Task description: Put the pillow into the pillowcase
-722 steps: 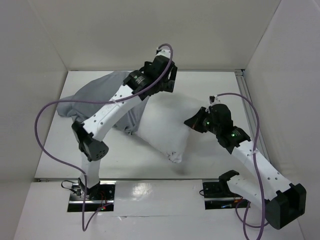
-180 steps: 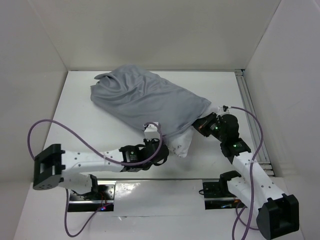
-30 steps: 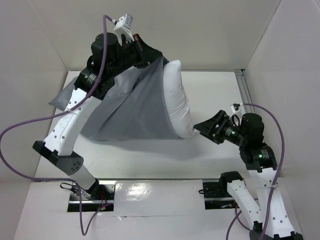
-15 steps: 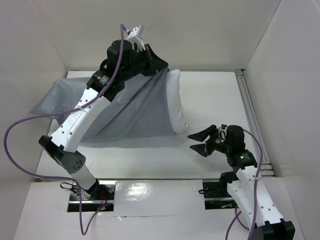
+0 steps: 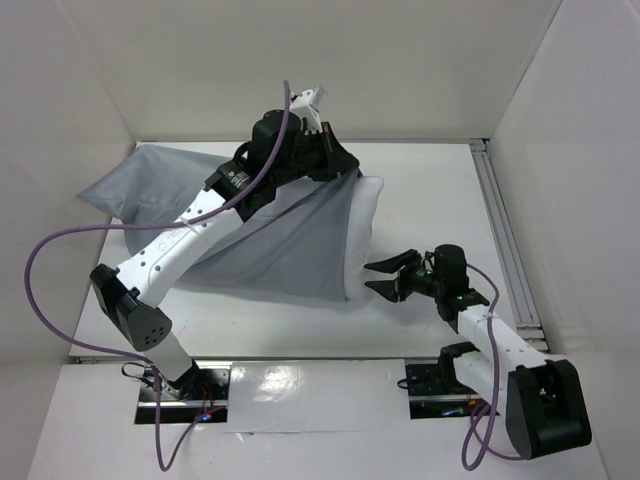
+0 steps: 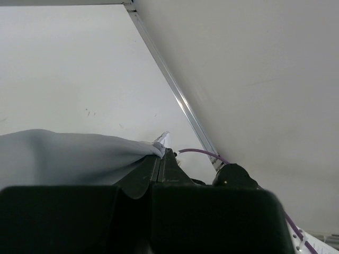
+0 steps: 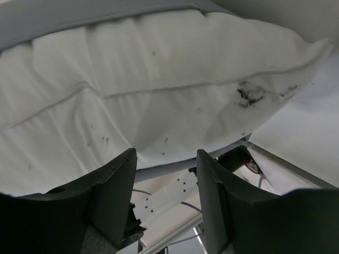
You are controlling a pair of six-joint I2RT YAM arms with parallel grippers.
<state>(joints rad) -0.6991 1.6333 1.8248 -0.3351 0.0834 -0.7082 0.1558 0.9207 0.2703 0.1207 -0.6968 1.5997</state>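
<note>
Up near the far edge of the white table [image 5: 440,190], the left gripper [image 5: 338,165] is clamped tight on the hem of the large, wrinkled grey cloth pillowcase [image 5: 270,230]. It holds that edge lifted off the surface while the rest of the sack slopes down and trails toward the far left corner. The plump white rectangular pillow [image 5: 363,225] sits mostly inside the sack around the middle of the table, with only its dark-specked right end sticking out of the mouth. The right gripper [image 5: 385,278] hangs low just beside that bare end, toward the near right edge, jaws spread and holding nothing.
</note>
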